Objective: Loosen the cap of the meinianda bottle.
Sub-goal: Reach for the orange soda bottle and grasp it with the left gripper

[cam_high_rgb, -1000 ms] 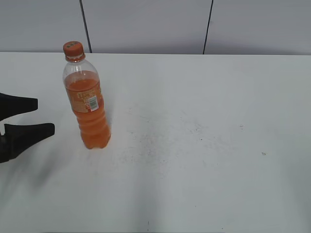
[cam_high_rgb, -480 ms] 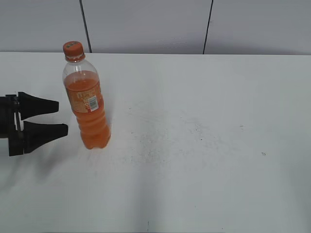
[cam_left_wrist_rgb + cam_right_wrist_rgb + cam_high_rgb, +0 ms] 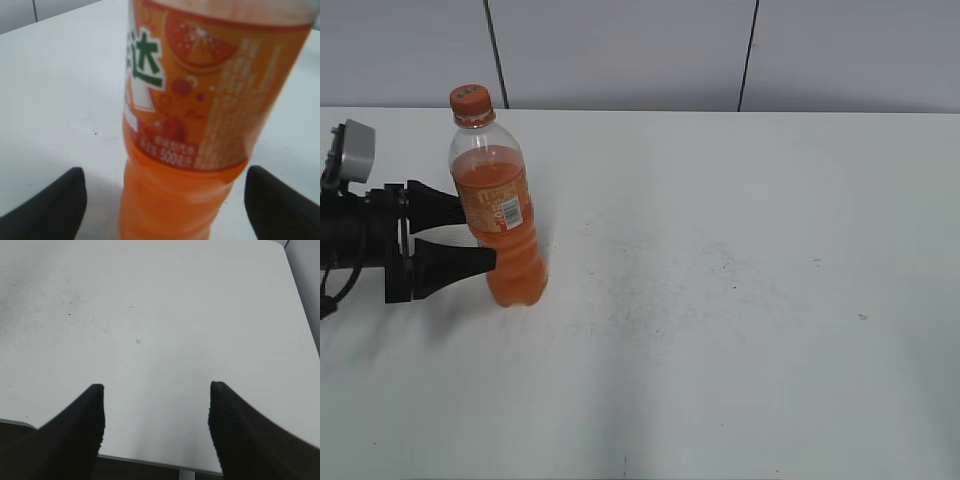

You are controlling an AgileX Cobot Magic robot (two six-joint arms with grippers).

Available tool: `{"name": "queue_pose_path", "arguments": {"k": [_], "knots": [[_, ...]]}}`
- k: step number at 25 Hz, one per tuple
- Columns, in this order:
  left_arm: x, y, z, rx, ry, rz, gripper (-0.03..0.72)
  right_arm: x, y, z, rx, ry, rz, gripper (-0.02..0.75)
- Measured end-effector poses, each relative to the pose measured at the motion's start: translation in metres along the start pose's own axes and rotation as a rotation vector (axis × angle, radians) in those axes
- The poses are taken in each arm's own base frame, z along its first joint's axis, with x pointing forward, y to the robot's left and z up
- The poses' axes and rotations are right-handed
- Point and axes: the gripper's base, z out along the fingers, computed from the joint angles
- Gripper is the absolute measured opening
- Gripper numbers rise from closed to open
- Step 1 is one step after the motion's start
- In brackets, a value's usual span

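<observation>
The bottle stands upright near the counter's far left corner, its cap screwed on. The left gripper reaches in from the left edge, spread wide, one finger on each side of the bottle's lower body, neither visibly touching it. The right gripper hangs wide apart, holding nothing, over bare counter near an edge.

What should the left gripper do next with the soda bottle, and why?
Probably close the left gripper on the meinianda bottle to steady it: the open fingers already flank its body, apparently with gaps, and the cap is untouched.
</observation>
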Motion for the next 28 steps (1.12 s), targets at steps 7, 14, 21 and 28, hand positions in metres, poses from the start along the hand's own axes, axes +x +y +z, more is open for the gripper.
{"name": "queue_pose_path", "arguments": {"k": [7,14,21,28], "knots": [[-0.01,0.003,0.02,0.052,-0.003,0.033,0.587,0.0,0.0,0.0,0.0,0.0,0.0,0.492],[-0.008,0.006,0.043,0.111,0.003,0.045,0.572,0.0,0.0,0.0,0.0,0.0,0.0,0.492],[-0.004,0.006,0.05,0.126,0.005,0.039,0.508,0.0,0.0,0.0,0.0,0.0,0.0,0.492],[-0.004,0.007,0.051,0.121,0.01,0.038,0.401,0.0,0.0,0.0,0.0,0.0,0.0,0.492]]}}
